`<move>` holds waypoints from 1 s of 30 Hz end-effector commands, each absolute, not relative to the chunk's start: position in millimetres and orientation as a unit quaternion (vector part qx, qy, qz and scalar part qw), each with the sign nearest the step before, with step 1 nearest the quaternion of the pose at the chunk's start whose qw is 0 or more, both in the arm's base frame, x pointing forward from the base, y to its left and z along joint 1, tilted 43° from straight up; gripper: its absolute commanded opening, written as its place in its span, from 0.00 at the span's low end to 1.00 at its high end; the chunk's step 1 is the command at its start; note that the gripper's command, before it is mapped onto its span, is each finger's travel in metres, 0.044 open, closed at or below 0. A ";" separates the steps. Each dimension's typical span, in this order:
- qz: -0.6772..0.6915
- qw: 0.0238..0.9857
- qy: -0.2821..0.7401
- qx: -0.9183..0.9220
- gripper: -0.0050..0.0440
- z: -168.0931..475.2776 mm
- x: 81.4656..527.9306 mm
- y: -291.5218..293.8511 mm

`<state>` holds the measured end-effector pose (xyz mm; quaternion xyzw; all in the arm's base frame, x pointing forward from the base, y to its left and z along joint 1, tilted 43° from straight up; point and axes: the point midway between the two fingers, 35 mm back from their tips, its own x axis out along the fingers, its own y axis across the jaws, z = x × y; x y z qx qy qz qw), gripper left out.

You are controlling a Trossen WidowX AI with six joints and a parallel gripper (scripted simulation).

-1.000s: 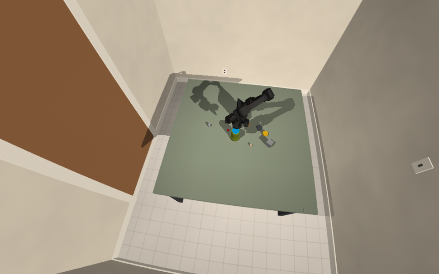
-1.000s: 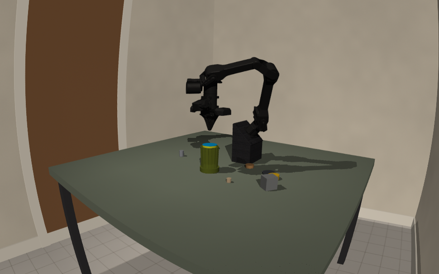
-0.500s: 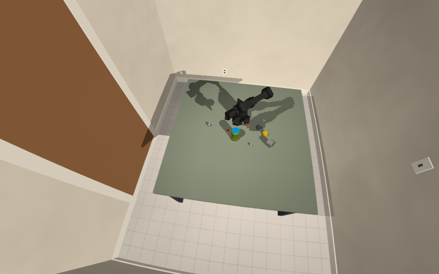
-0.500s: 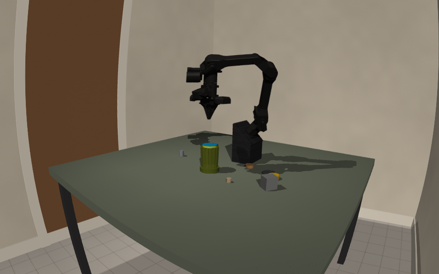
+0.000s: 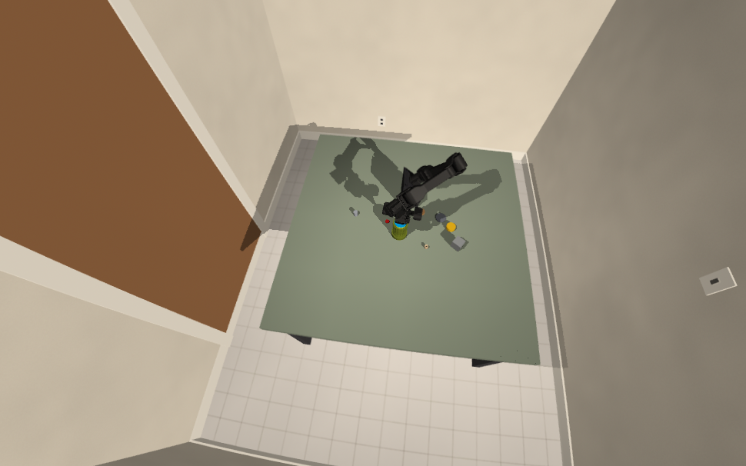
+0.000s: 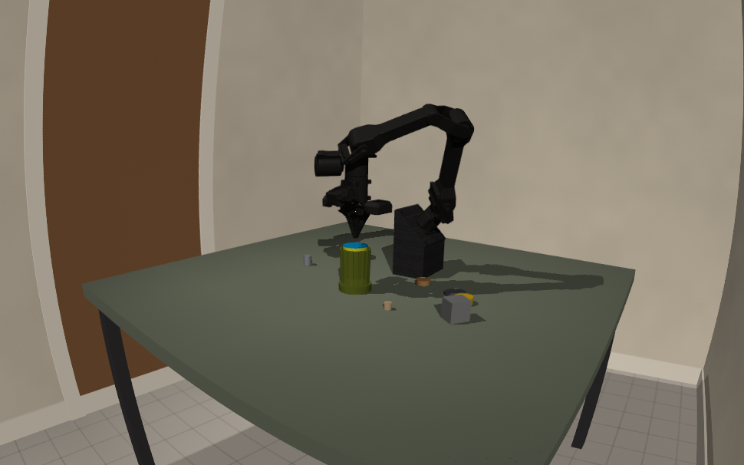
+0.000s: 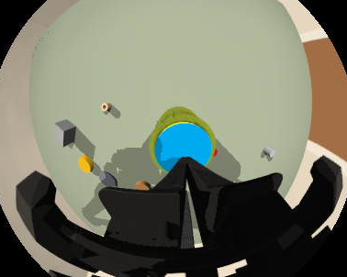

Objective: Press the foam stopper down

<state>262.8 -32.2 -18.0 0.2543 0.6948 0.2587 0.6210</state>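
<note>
An olive ribbed jar (image 6: 355,268) stands upright on the green table, also seen in the overhead view (image 5: 400,231). A blue foam stopper (image 6: 354,246) sits in its mouth and stands a little above the rim; in the wrist view it shows as a blue disc (image 7: 184,147). My gripper (image 6: 355,233) is shut and empty, pointing straight down. Its tip hangs a short way above the stopper with a small gap. In the wrist view the shut fingers (image 7: 185,164) overlap the near edge of the disc.
The arm's black base (image 6: 417,242) stands right behind the jar. A grey cube (image 6: 455,308), a yellow disc (image 6: 465,295), a brown ring (image 6: 422,281), a tan peg (image 6: 386,305) and a small grey cylinder (image 6: 307,259) lie around. A small red piece (image 5: 387,221) lies beside the jar.
</note>
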 end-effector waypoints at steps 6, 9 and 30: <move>0.257 0.622 0.693 0.259 0.10 -26.8 261.9 -24.3; 0.257 0.622 0.693 0.259 0.10 -30.2 261.4 -21.1; 0.258 0.622 0.693 0.259 0.10 -31.4 260.7 -19.8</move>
